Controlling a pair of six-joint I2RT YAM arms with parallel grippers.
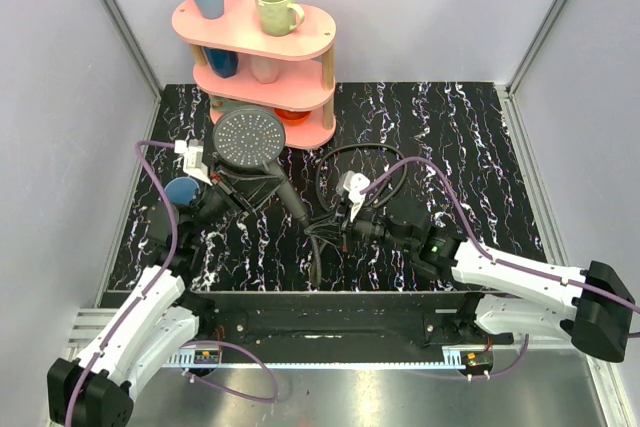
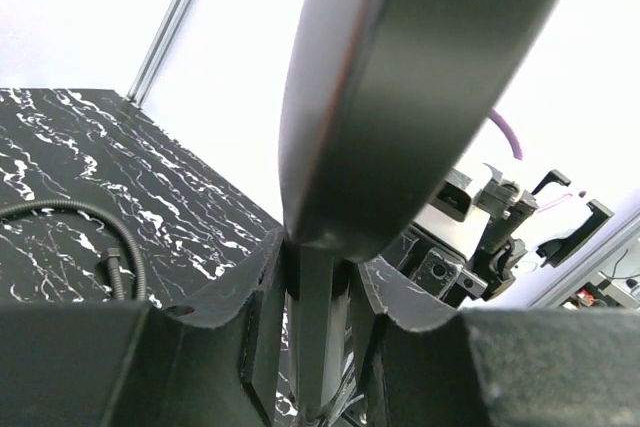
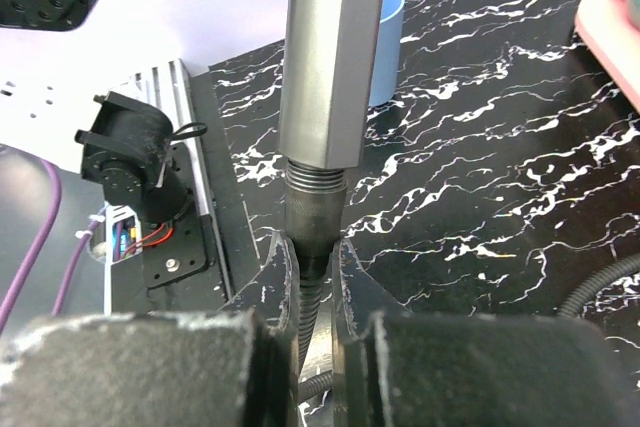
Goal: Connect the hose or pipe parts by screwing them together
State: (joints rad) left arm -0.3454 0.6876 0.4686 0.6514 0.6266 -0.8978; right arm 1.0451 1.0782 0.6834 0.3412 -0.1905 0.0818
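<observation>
Black marbled tabletop, both arms over it; right gripper clamped on the hose end, left gripper pinching the shower head handle; threads show below the hex fitting (partly screwed, I'd judge); tightening remains.

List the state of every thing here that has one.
shower head: held up, handle clamped in the left gripper.
left gripper: shut on the shower head's handle.
black hose: end clamped in the right gripper, rest looped on the table.
right gripper: shut on the hose end.
silver fitting: threads showing beneath it, not screwed fully home.
green mug: upright on the rack.
</observation>
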